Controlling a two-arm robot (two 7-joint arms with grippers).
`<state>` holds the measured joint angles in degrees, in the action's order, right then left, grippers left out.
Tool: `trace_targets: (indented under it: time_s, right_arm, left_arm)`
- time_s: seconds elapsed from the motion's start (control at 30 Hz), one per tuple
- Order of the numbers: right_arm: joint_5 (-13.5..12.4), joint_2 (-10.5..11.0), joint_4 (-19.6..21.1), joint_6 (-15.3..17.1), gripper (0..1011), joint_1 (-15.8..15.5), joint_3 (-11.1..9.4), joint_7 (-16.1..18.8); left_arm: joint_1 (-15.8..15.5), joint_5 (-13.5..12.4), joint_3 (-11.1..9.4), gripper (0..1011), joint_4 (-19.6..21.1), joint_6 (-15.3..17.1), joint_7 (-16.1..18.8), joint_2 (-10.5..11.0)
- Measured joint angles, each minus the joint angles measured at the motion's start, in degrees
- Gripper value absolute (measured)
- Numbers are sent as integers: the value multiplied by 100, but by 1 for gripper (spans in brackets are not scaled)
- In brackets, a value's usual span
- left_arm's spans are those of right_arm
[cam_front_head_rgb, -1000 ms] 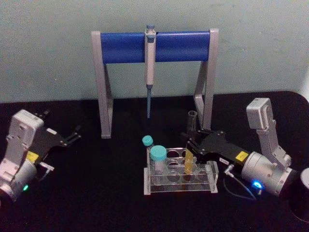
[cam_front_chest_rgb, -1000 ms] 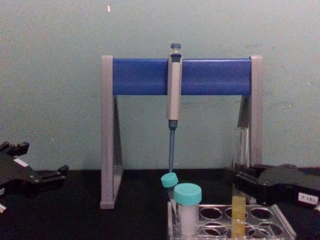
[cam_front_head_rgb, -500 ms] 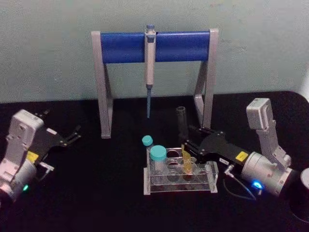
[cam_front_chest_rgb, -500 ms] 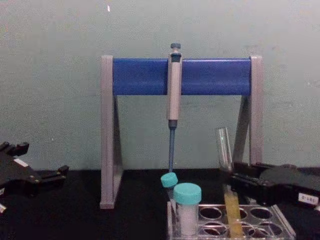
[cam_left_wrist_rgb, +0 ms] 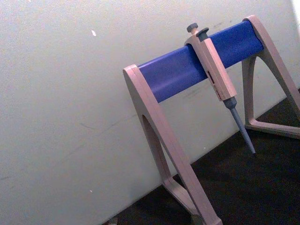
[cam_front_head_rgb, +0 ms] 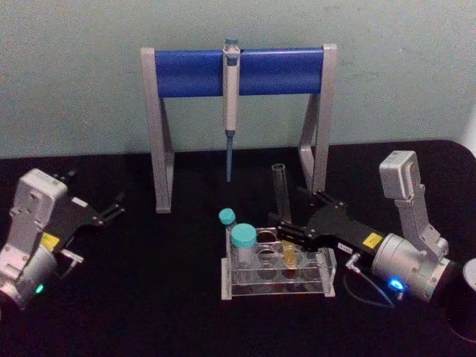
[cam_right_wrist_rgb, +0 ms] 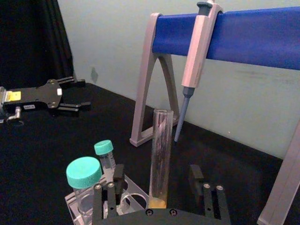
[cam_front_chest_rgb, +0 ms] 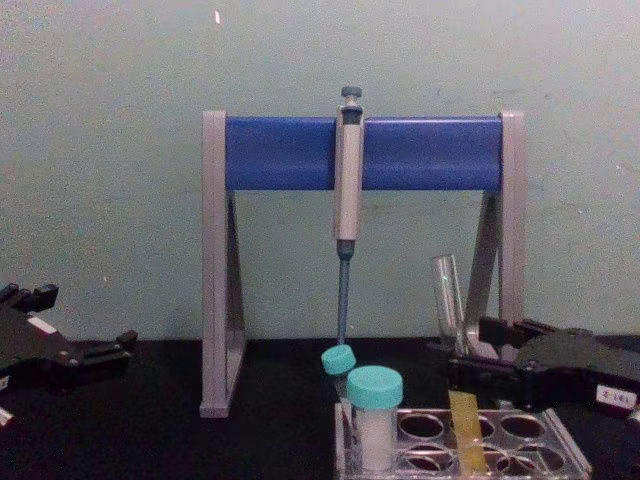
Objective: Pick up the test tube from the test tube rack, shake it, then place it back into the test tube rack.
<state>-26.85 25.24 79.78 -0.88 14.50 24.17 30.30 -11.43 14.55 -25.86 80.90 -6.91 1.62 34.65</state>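
Note:
The test tube (cam_front_head_rgb: 281,195) stands in the test tube rack (cam_front_head_rgb: 274,288), leaning to the left, with yellow liquid at its bottom. My right gripper (cam_front_head_rgb: 291,212) is open, one finger on each side of the tube. In the right wrist view the tube (cam_right_wrist_rgb: 160,145) rises free between the fingers (cam_right_wrist_rgb: 116,180), with a gap on both sides. The chest view shows the tube (cam_front_chest_rgb: 448,295) tilted over the rack (cam_front_chest_rgb: 572,458), with the right gripper (cam_front_chest_rgb: 472,350) beside it. My left gripper (cam_front_head_rgb: 113,207) rests open at the far left of the table.
Two teal-capped vials (cam_front_head_rgb: 243,238) (cam_front_head_rgb: 227,217) stand in the rack's left end. Behind the rack is the grey-and-blue pipette stand (cam_front_head_rgb: 186,72) with a pipette (cam_front_head_rgb: 230,82) hanging from it. A dark round object (cam_front_head_rgb: 465,297) sits at the right edge.
The tube's top swung from right-leaning to left-leaning. The right gripper then opened and let it go. The left arm stayed still.

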Motion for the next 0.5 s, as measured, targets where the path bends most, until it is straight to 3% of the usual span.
trace_targets:
  time_s: [0.17, 0.5]
  right_arm:
    - [0, 0, 0, -1, 1000, 0, 0, 0]
    - [0, 114, 211, -93, 1000, -145, -57, 30]
  left_arm:
    - [0, 0, 0, 1010, 0, 0, 0, 0]
    - [0, 0, 0, 1010, 0, 0, 0, 0]
